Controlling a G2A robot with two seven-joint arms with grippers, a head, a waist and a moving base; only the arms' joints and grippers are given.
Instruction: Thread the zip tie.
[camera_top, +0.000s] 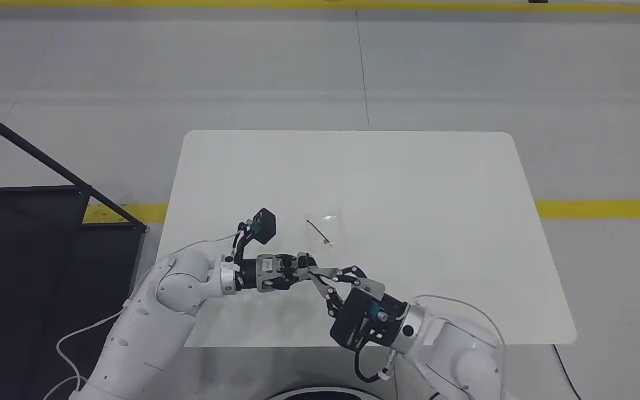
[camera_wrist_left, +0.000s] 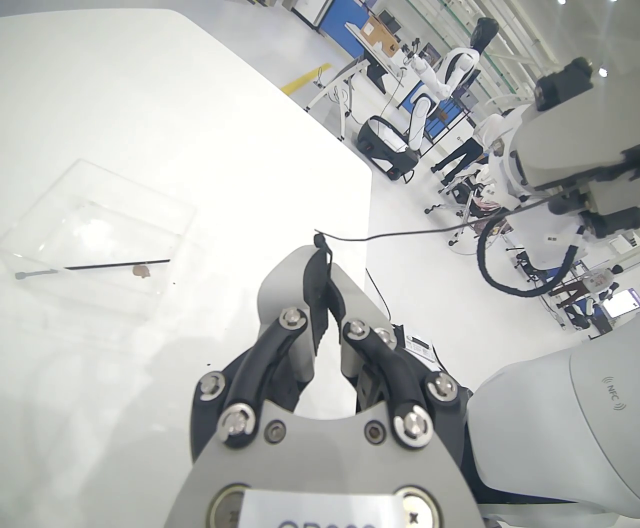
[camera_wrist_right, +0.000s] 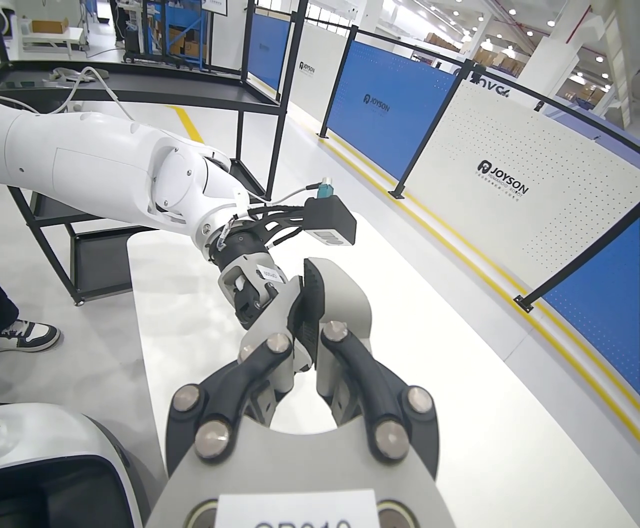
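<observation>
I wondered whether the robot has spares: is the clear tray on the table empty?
No, a black zip tie lies in the clear tray, with a small brownish scrap beside it.

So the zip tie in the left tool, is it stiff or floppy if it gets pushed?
Probably springy rather than floppy: the zip tie juts out from the left tool in a gentle curve without drooping. Likely very light, being so thin. It may pivot when pushed, since the tool pinches it right by its head.

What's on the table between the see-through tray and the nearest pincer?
Nothing: bare table separates the tray from the left pincer, seen in the left wrist view.
</observation>
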